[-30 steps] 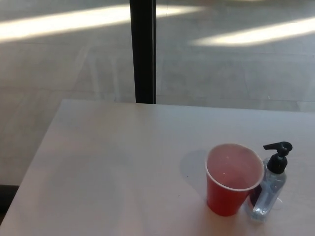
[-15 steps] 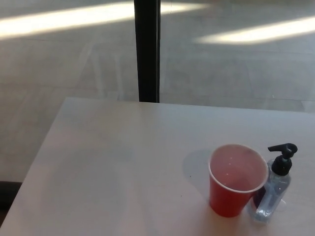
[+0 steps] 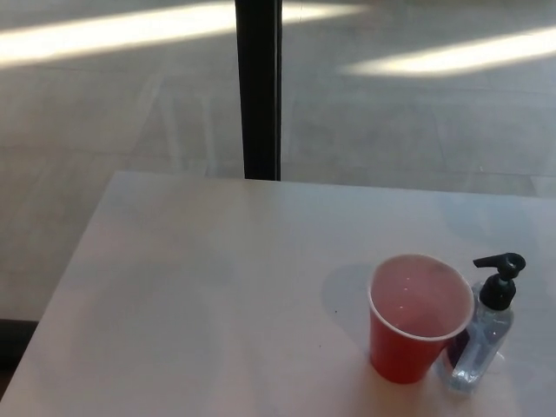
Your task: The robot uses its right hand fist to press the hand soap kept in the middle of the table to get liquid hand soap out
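Two items stand on our pale table (image 3: 191, 287): a red plastic cup (image 3: 419, 317), upright and open-topped, and the clear hand soap bottle (image 3: 483, 334) with its black pump (image 3: 499, 276), just beside the cup on our right, toward the near right corner. Neither of our hands appears, so we cannot tell how their fingers stand. Beyond the table, a black post (image 3: 259, 87) rises against sunlit floor.
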Tool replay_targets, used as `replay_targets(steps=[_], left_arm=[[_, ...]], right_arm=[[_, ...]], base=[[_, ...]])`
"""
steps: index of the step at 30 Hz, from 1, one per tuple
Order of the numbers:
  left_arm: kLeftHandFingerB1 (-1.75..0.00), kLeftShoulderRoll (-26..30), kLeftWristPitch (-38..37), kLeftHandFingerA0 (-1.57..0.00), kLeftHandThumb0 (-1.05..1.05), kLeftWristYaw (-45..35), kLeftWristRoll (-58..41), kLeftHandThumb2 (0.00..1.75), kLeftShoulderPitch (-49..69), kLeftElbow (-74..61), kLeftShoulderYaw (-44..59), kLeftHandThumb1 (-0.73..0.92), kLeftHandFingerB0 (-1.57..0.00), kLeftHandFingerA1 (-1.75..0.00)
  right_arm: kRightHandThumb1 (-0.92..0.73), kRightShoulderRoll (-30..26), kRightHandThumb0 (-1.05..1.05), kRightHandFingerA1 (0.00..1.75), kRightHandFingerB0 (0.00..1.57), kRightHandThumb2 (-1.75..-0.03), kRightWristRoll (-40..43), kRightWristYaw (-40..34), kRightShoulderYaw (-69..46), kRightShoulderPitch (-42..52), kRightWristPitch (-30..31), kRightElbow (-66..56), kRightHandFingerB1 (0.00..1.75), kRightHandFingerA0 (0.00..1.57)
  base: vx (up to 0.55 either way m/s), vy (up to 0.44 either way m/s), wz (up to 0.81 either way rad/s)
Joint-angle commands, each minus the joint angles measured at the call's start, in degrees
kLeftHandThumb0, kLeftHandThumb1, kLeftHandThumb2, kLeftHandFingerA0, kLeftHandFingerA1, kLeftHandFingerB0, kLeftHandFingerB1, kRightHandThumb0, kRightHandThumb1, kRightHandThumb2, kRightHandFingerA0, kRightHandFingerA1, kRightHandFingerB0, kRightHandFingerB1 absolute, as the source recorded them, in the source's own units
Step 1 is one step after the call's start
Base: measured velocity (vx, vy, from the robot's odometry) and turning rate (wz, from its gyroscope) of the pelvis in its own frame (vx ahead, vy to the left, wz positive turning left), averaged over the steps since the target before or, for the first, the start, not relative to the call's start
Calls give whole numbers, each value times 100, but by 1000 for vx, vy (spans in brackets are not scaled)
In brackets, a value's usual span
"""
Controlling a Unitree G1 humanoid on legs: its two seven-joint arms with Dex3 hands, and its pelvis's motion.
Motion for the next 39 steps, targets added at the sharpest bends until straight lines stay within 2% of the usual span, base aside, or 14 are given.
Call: replay_targets(steps=[1,6,8,16,20,21,23,24,29,30,31,34,37,39], left_arm=[[-71,181,209,-62,-13,-25,-46,92,-21,150,-41,42,-45,-80],[-73,164,260,-62,-12,15,-77,93,-28,77,-65,42,-48,-81],[-71,143,325,-61,-11,10,-155,94,-1,-12,-4,42,-44,-81],[-74,169,336,-61,-13,-11,-144,94,22,-14,-53,41,-49,-81],[-73,184,331,-60,-11,-13,-175,93,-10,27,-28,42,-48,-80],[-74,183,328,-61,-11,-9,-175,92,-9,24,-30,43,-49,-81],[-74,185,322,-61,-11,-10,-168,92,-6,24,-42,43,-49,-81],[-73,186,330,-60,-11,10,-152,92,-27,50,-58,43,-48,-80],[-73,199,290,-62,-12,13,-134,94,-26,67,-87,40,-48,-82],[-73,198,280,-63,-12,16,-135,94,-27,74,-86,41,-48,-82],[-73,193,247,-62,-12,3,-164,94,-27,92,-62,41,-48,-82],[-74,188,201,-65,-13,10,-172,94,-48,140,-54,40,-49,-84],[-74,204,175,-66,-13,17,-125,94,-59,172,-104,40,-50,-84],[-73,208,206,-67,-12,33,-132,93,-73,188,-106,40,-49,-85]], right_arm=[[-55,125,-24,175,80,-116,544,609,622,375,593,-418,144,101],[-56,114,-23,175,78,-121,345,843,1067,690,533,-426,151,102],[-57,207,-21,175,78,-123,407,952,1158,755,480,-366,147,103],[-58,332,-21,175,79,-120,-48,1027,1692,1124,274,-425,144,102],[-58,362,-20,175,77,-121,-99,1118,1796,1140,223,-359,149,102],[-57,388,-20,175,69,-120,-84,1132,1798,1107,206,-320,161,101],[-57,427,-20,175,69,-120,-84,1129,1791,1063,221,-293,161,101],[-58,434,-22,175,77,-121,-76,1092,1778,1046,284,-330,153,100],[-58,487,-25,175,74,-118,-84,1187,1764,816,245,-209,155,100],[-57,486,-25,175,68,-116,-89,1206,1759,798,237,-192,162,102],[-58,495,-26,175,77,-117,-94,1230,1748,745,222,-147,151,101],[-59,477,-24,175,78,-119,-135,1176,1746,687,330,-134,149,102],[-59,488,-25,175,78,-119,-185,1210,1770,695,312,-60,149,103],[-57,545,-23,175,72,-120,-271,1200,1803,764,229,-12,157,104]], base=[[0,0,0],[0,0,0],[0,0,0],[0,0,0],[0,0,0],[0,0,0],[0,0,0],[0,0,0],[0,0,0],[0,0,0],[0,0,0],[0,0,0],[0,0,0],[0,0,0]])
